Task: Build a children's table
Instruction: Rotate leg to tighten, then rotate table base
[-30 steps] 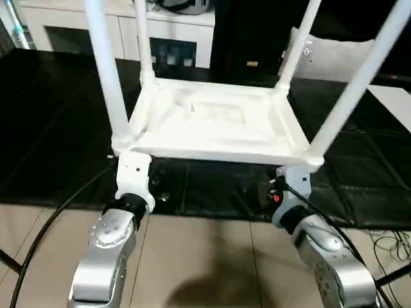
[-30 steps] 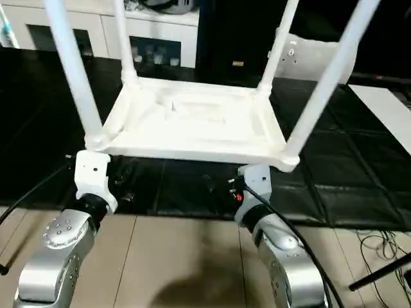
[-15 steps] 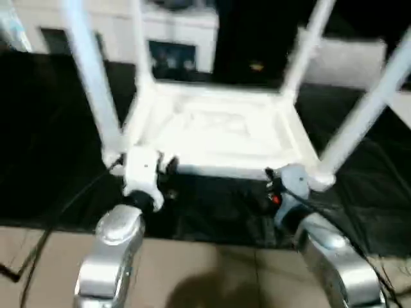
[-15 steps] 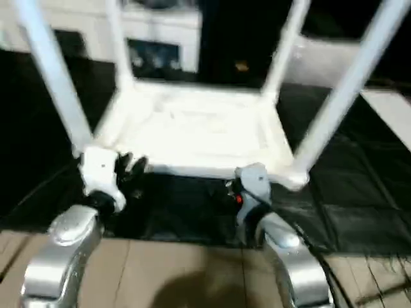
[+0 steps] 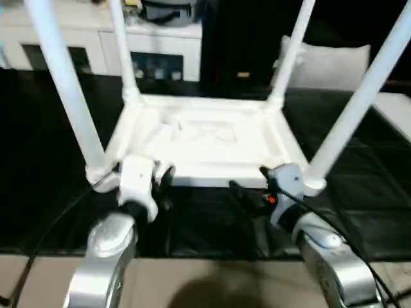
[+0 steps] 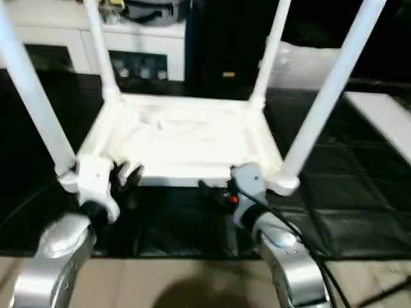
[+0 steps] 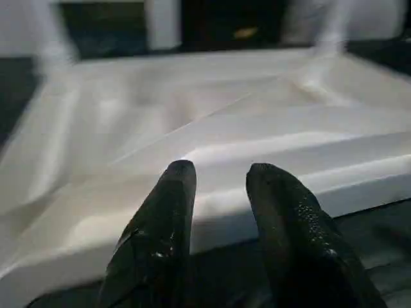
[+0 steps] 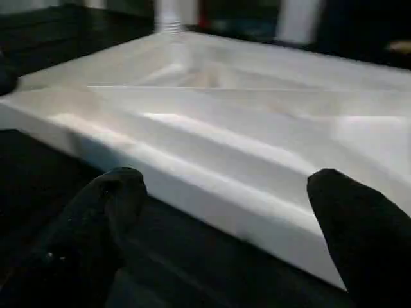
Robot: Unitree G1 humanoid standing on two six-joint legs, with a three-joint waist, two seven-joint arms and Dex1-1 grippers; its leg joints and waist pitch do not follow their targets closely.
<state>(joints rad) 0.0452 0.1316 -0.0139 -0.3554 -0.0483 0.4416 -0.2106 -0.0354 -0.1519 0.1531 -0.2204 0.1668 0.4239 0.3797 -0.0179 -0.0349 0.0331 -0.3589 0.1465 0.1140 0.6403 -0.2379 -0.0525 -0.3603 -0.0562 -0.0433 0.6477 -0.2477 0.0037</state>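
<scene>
The children's table stands upside down on the black mat. Its white ribbed underside faces up, and four white legs rise from the corner sockets. My left gripper is just in front of the top's near edge by the near-left corner. Its fingers stand a narrow gap apart, holding nothing. My right gripper is in front of the near edge by the near-right corner. It is open wide, with the edge lying across between the fingers, untouched.
A white cabinet with glass doors stands at the back, and a grey-white pillow at the back right. A white panel lies on the mat at the right. Black cables trail by my left forearm over the tan floor.
Both grippers have moved up to the top's near edge, so their fingers now show in front of it. The camera has tilted and shifted.
</scene>
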